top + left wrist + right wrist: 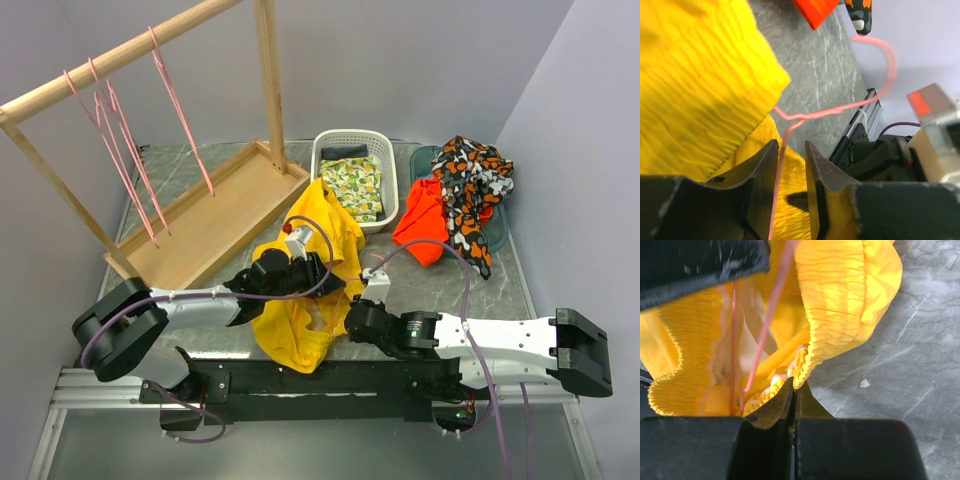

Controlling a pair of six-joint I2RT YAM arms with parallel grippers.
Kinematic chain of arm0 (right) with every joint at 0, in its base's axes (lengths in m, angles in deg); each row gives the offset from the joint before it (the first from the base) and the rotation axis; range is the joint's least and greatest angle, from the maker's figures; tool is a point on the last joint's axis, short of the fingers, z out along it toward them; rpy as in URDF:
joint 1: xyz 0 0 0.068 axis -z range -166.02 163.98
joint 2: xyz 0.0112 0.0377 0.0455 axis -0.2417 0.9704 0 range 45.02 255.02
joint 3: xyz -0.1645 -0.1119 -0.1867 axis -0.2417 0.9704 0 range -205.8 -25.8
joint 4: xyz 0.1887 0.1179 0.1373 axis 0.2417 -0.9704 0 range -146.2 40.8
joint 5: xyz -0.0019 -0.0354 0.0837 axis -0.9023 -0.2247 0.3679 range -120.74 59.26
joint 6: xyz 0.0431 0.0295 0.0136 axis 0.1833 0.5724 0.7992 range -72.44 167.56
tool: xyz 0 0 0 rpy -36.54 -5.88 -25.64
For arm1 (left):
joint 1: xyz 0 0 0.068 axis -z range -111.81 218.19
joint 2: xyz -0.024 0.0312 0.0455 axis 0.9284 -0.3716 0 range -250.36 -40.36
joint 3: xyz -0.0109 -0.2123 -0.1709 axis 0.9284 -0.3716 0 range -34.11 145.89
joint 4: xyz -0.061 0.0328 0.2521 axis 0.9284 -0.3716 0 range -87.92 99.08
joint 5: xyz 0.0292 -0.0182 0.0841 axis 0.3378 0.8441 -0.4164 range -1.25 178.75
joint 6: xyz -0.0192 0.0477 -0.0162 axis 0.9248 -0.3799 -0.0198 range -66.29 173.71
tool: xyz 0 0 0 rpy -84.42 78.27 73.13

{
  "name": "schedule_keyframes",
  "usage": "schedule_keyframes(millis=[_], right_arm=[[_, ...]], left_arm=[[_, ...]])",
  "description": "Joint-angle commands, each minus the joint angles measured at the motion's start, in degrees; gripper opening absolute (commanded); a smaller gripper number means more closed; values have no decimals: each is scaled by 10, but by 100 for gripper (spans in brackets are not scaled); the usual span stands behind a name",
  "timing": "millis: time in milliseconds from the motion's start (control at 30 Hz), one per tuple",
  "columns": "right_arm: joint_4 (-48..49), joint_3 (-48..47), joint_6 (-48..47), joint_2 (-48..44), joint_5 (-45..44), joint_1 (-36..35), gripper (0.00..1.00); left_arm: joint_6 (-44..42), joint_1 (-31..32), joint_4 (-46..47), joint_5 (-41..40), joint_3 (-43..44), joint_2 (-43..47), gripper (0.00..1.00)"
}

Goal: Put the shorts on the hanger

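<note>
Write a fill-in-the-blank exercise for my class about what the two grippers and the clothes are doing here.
1. The right gripper is shut on the waistband of the ___ shorts.
2. The wire of the hanger running between the left gripper's fingers is ___.
3. Spare hangers hang from a ___ rack.
4. In the top view, the orange-red cloth lies ___ of the white basket.
Missing words: yellow; pink; wooden; right.

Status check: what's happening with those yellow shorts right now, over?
Left gripper straddling hanger wire, grip unclear. Right gripper shut on shorts waistband. Hanger wire inside waist opening; nothing blocking.
</note>
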Motion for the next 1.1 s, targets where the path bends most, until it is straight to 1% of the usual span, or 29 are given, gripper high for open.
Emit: schedule_keyframes(millis=[0, 167, 233, 333, 500, 633, 700, 867, 967, 1067], right_arm=[[19, 6, 9, 2, -7, 3, 0], [19, 11, 10, -6, -10, 4, 0], [17, 13, 12, -7, -11, 5, 0], [16, 19, 22, -11, -13, 5, 0], [37, 47, 28, -41, -8, 5, 0], [34, 47, 26, -53, -11, 6, 0], [33, 49, 27, -58, -12, 6, 0], [43, 59, 28, -75, -12, 6, 0], [48, 69, 31, -84, -11, 6, 0], [45, 68, 34, -84, -13, 7, 0]], left_arm=[[-19, -5, 14, 41, 42, -26, 34], [-30, -4, -4, 65, 55, -46, 34], [-41, 0, -41, 64, 73, -57, 34], [-57, 9, -101, 39, 104, -77, 33], [-71, 24, -142, 0, 133, -94, 34], [-76, 34, -166, -34, 165, -114, 36], [-82, 41, -173, -37, 175, -122, 37], [-97, 55, -211, -74, 214, -152, 36], [-97, 57, -207, -69, 220, -159, 33], [-97, 60, -209, -61, 230, -162, 12]])
